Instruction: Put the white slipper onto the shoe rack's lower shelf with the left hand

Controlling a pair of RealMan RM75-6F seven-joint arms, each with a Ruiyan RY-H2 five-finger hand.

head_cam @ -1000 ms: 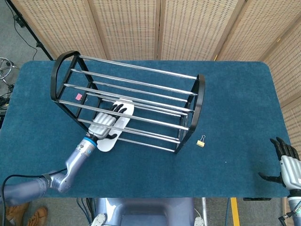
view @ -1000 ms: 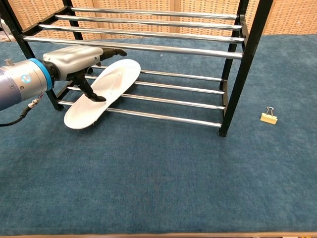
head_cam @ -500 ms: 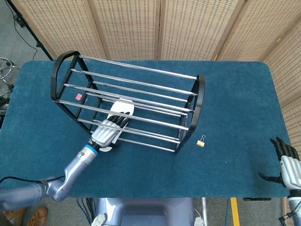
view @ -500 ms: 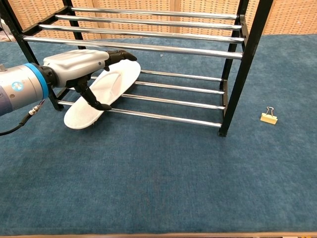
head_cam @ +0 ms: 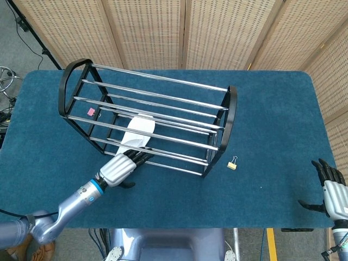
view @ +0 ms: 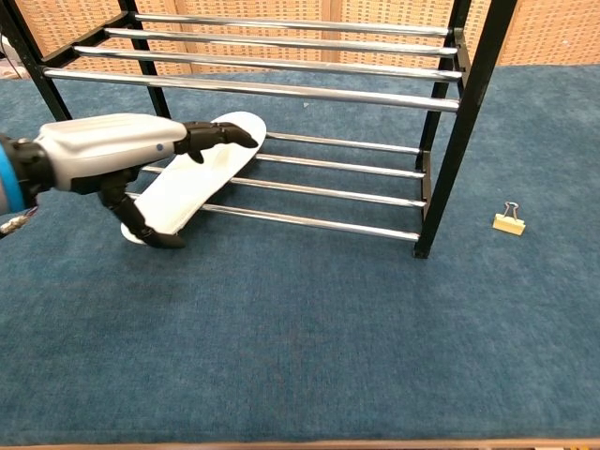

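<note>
The white slipper point(head_cam: 138, 132) point(view: 208, 169) lies slanted across the lower bars of the black and chrome shoe rack point(head_cam: 229, 111) point(view: 309, 222), toe inside, heel end poking out past the front bar. My left hand point(head_cam: 119, 167) point(view: 108, 157) hovers in front of the rack over the heel, fingers stretched out above the slipper and thumb hanging beside it, holding nothing. The heel tip is hidden behind the hand. My right hand point(head_cam: 333, 188) rests off the table's right front corner, fingers spread and empty.
A small gold binder clip point(head_cam: 232, 163) point(view: 509, 221) lies on the blue carpeted table to the right of the rack. A pink binder clip lies at the rack's left end. Wicker screens stand behind the table.
My left hand has let go of the slipper and drawn back toward the table's front. The slipper stays on the lower bars. The right hand has not moved.
</note>
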